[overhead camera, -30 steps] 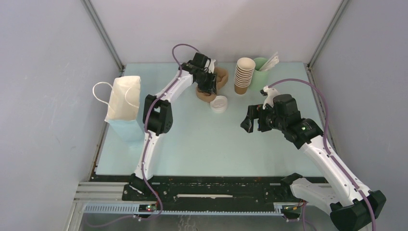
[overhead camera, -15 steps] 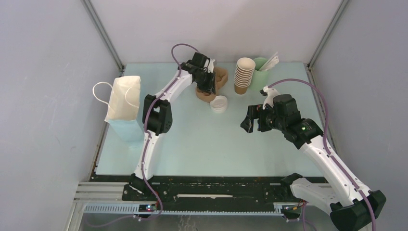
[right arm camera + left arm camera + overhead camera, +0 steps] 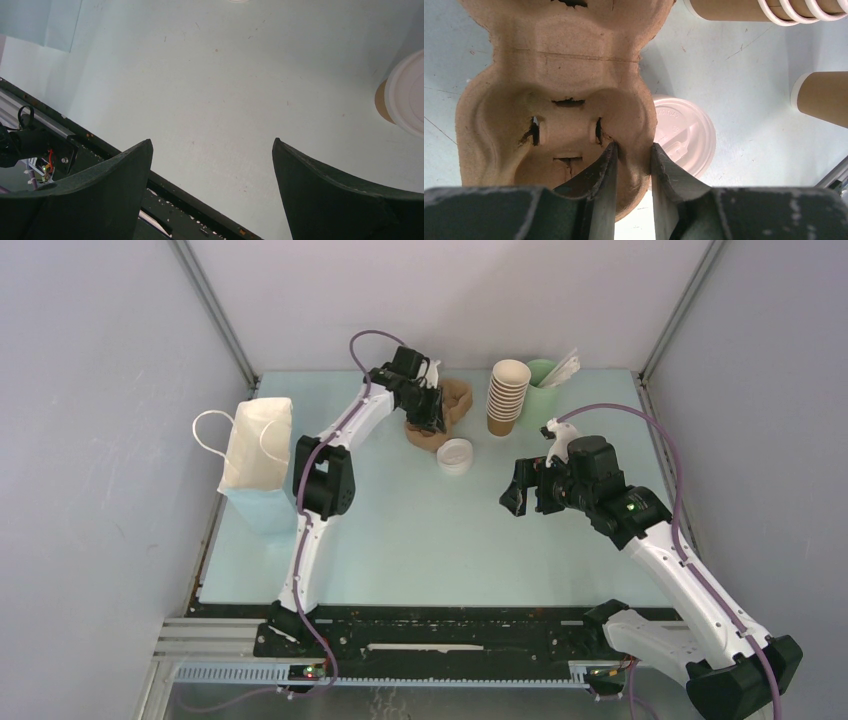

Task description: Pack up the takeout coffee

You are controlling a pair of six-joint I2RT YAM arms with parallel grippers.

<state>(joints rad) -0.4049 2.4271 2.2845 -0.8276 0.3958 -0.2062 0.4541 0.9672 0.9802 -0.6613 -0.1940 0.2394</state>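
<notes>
The takeout coffee stands lidded on the table, right of centre, some way from the pulp cup carrier, whose wall the left pincer pinches. The right pincer hangs spread and empty. The cup is probably light, crushable paper, so grip its body gently below the lid.

I see a brown pulp carrier against the pale mint counter, with a stack of white lids beside that carrier.

Fingers spread wide above table; lidded cup at right edge
</notes>
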